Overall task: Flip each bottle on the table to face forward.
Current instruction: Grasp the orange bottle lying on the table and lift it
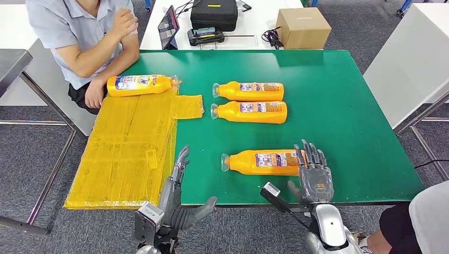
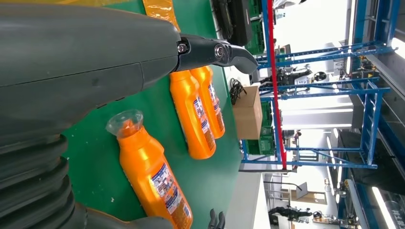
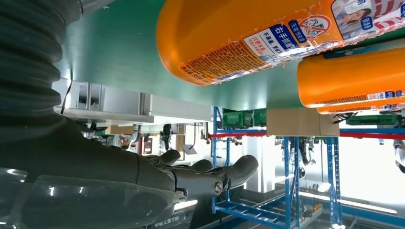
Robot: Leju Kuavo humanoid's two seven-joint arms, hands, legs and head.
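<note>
Orange bottles lie on their sides on the green table (image 1: pixel 349 106), caps toward the left. The near bottle (image 1: pixel 265 162) lies close to the front edge, and the right hand (image 1: pixel 314 174) rests at its base end with fingers spread and extended, gripping nothing (its fingertips reach the base; I cannot tell whether they touch). Two more lie side by side mid-table, the far bottle (image 1: pixel 249 90) and the middle bottle (image 1: pixel 250 111). A fourth bottle (image 1: pixel 140 84) lies at the top of the yellow sheet (image 1: pixel 127 153), just beside a seated person's hand (image 1: pixel 95 94). The left hand (image 1: pixel 179 172) hovers at the front edge beside the sheet, fingers straight and apart, empty. A cardboard box (image 1: pixel 303 27) stands behind the table.
</note>
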